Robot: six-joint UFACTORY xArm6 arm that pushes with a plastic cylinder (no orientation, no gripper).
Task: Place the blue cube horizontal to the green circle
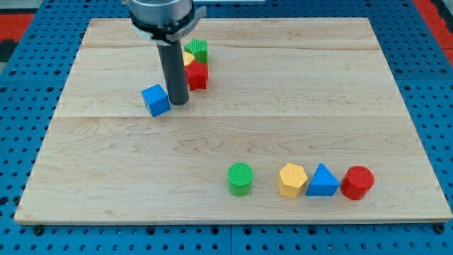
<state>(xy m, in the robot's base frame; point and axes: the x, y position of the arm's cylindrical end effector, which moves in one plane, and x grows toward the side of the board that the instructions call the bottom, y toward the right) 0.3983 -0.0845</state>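
The blue cube sits on the wooden board in the upper left part. My tip stands right beside the cube's right side, touching or nearly touching it. The green circle, a short cylinder, stands near the view's bottom, right of centre, far below and to the right of the cube.
A red block, a yellow block and a green block cluster just right of the rod. A yellow hexagon, a blue triangle and a red cylinder line up to the right of the green circle.
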